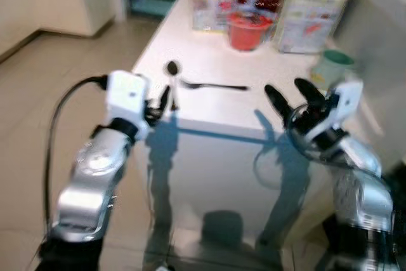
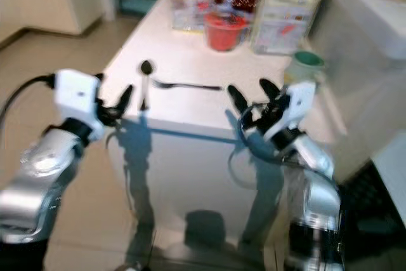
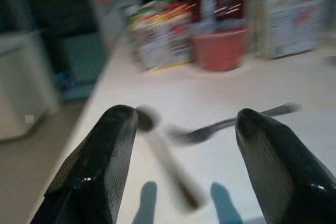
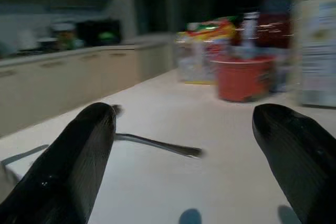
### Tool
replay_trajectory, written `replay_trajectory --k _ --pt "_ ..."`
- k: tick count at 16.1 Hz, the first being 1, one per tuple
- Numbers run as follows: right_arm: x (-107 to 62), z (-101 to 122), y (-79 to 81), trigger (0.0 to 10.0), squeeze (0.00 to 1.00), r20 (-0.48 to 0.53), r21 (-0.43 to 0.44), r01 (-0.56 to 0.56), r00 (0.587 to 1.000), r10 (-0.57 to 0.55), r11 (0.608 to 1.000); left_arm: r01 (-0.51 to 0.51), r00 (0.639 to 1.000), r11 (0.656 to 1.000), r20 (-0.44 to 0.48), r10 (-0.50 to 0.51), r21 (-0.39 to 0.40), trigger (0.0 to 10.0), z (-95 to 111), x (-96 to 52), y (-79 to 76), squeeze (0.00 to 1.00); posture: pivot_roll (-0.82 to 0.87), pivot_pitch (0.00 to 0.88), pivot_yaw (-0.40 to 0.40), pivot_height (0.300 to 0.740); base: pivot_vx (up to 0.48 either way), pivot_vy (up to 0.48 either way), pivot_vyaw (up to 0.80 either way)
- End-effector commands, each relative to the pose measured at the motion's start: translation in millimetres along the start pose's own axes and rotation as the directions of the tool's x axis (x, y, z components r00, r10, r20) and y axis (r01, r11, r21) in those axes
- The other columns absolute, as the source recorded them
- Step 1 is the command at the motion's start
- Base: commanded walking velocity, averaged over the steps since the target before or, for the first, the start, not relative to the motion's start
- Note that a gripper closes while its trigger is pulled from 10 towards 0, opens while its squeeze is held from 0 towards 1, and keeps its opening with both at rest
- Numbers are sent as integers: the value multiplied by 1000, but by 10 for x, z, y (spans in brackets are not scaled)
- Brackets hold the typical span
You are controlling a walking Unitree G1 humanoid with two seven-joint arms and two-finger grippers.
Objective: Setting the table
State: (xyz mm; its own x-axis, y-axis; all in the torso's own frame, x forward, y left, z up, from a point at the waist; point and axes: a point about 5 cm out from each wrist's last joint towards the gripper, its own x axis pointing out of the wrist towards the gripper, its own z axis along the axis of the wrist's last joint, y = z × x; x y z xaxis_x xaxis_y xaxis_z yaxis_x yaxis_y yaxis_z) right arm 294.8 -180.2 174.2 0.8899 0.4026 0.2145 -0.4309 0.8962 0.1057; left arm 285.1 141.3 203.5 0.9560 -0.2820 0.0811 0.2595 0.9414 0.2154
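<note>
The white bench (image 1: 209, 61) carries a red bowl (image 1: 248, 30) and cartons well beyond both jaws; a fork (image 1: 212, 85) and spoon (image 1: 172, 80) lie just ahead of the left gripper (image 1: 166, 101) and right gripper (image 1: 292, 95), both spread and empty; the setting looks barely begun.

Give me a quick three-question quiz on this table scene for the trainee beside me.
1. True or false: both grippers are open.
2. Which utensil lies nearer the left gripper: A) spoon, B) fork?
3. What colour is the bowl standing before the boxes at the far end of the table?

Key:
1. True: the left gripper and the right gripper both hold their fingers apart, with nothing between them.
2. A, the spoon.
3. Red.
</note>
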Motion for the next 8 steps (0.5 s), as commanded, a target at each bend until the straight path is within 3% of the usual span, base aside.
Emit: replay_trajectory --k 1,4,8 --pt "-49 87 8 10000 0 13 -37 50 999 -49 998 28 999 1000 26 -28 8 10000 38 44 -32 0 9 0 -4 740 285 0 800" --pt "-115 180 73 10000 0 -4 -30 127 992 -127 991 44 997 999 63 -45 18 10000 71 116 -70 0 7 0 4 740 374 0 800" --pt "49 193 158 10000 0 -16 -49 53 998 -53 997 7 998 1000 70 -8 18 10000 64 71 -20 0 44 0 -35 740 421 0 800"
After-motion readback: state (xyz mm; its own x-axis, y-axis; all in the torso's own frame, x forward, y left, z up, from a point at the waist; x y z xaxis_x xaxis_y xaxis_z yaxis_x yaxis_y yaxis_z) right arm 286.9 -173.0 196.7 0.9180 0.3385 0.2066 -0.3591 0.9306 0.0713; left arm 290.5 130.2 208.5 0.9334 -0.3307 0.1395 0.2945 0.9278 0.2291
